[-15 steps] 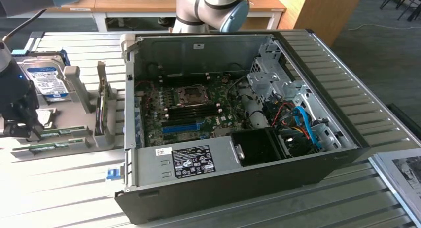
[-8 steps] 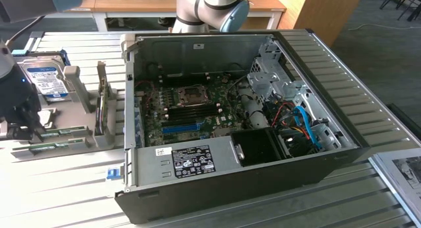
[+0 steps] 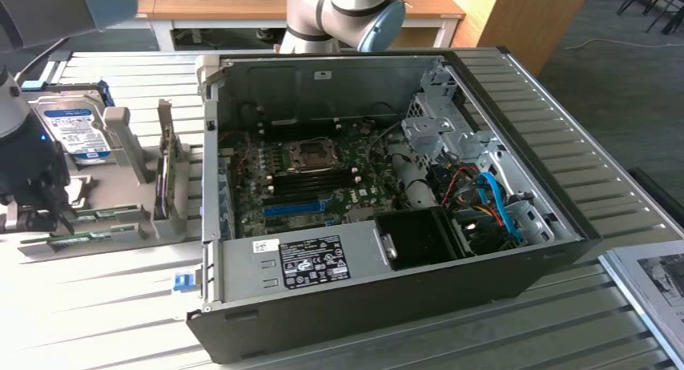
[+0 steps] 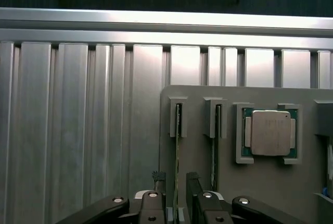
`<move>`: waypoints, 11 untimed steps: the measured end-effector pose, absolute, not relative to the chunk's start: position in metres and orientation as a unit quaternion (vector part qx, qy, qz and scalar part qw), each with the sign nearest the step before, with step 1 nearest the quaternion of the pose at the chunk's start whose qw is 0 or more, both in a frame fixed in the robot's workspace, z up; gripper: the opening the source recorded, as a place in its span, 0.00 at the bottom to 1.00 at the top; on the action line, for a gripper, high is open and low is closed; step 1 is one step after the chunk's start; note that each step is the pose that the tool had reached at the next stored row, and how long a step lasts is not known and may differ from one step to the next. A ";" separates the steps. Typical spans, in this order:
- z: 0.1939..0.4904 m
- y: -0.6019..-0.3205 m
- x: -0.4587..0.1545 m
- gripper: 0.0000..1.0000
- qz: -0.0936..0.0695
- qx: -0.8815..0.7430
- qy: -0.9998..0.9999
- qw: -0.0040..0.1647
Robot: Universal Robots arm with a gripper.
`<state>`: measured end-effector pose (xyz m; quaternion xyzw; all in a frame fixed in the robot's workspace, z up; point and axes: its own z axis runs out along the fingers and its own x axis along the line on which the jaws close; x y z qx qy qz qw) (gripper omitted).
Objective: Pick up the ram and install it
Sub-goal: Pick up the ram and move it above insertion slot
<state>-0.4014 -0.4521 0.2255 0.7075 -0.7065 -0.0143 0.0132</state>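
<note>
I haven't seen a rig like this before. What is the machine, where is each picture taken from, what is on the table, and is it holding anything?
The machine is a single robot arm standing behind a slatted metal table. The exterior view comes from a camera off the arm that takes in the whole table. The wrist view comes from a camera on the arm's wrist, looking past its jaws.

On the table lies an open PC case with its motherboard showing. At the exterior view's left sits a grey holder of parts, among them a hard drive.

The wrist view shows the holder close up, with a processor and two sticks on edge in slots. The jaws are open, one on each side of the ram, with the second stick beside it. Nothing is held yet.
</note>
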 end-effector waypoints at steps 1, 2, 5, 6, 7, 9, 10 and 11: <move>0.224 -0.452 -0.401 0.29 -0.014 0.707 -0.706 0.013; 0.223 -0.452 -0.401 0.29 -0.014 0.707 -0.707 0.013; 0.220 -0.452 -0.401 0.29 -0.014 0.707 -0.706 0.013; 0.218 -0.452 -0.401 0.29 -0.014 0.707 -0.706 0.013; 0.217 -0.452 -0.401 0.29 -0.014 0.707 -0.706 0.013; 0.215 -0.452 -0.401 0.29 -0.014 0.707 -0.706 0.013; 0.214 -0.452 -0.401 0.29 -0.014 0.707 -0.706 0.013; 0.214 -0.452 -0.401 0.29 -0.014 0.707 -0.706 0.013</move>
